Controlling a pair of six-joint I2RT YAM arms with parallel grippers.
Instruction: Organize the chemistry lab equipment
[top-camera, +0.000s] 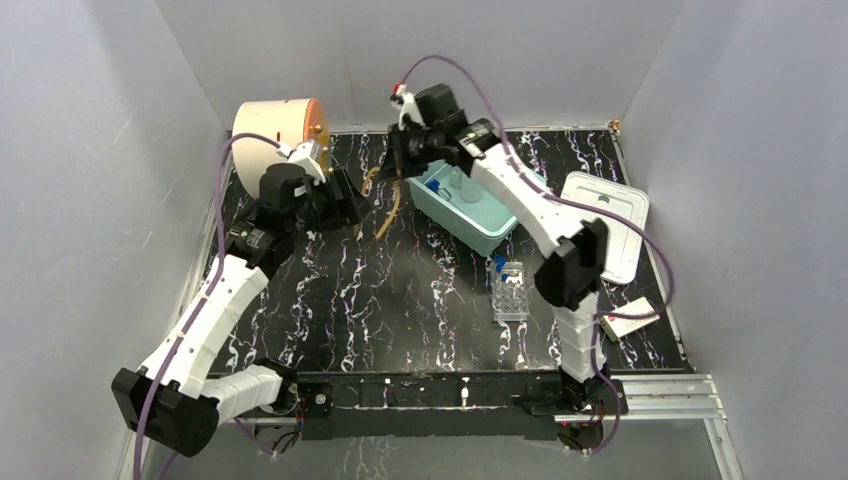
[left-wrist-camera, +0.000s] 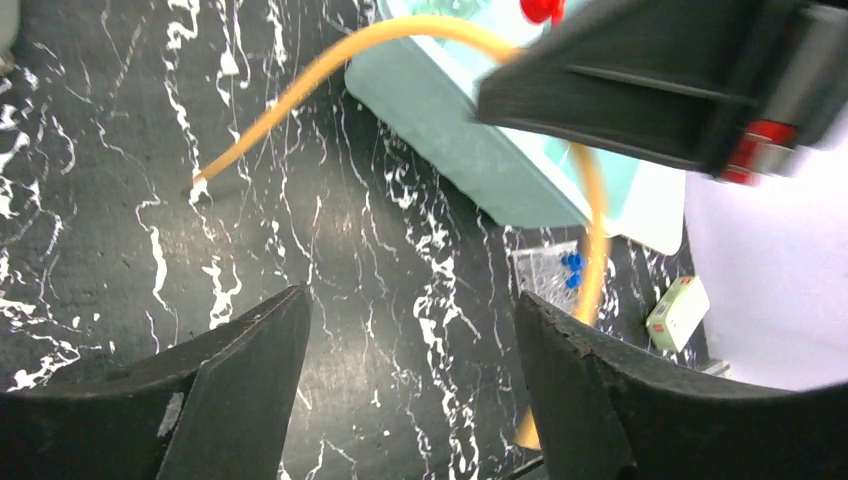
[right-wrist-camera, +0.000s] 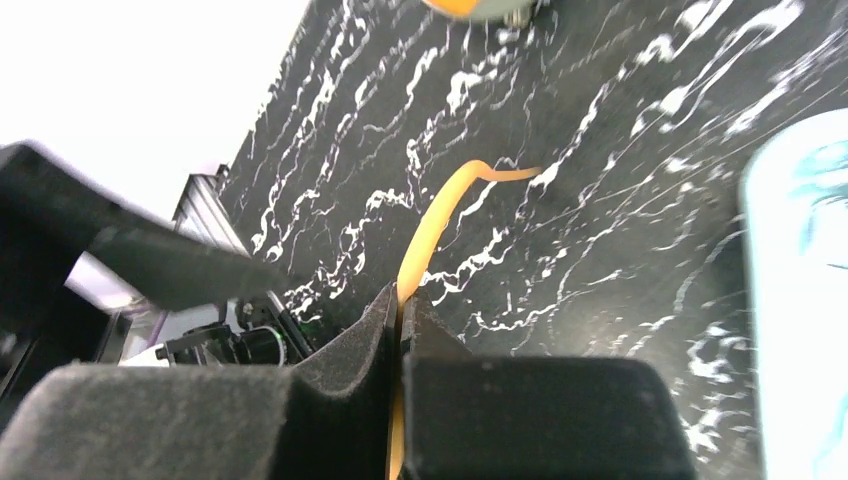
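Observation:
My right gripper is shut on the yellowish tubing and holds it above the table left of the teal bin. The tubing hangs down and its free end is clear of the table. In the right wrist view the jaws pinch it tight. My left gripper is open and empty just left of the tubing, its tips apart over bare table. The bin holds a blue ring and a clear glass vial. The clear tube rack holds blue-capped tubes.
The cream drum stands at the back left, close behind my left wrist. A white lid lies right of the bin. The small white box lies at the front right. A red-tipped white shape shows behind my right wrist.

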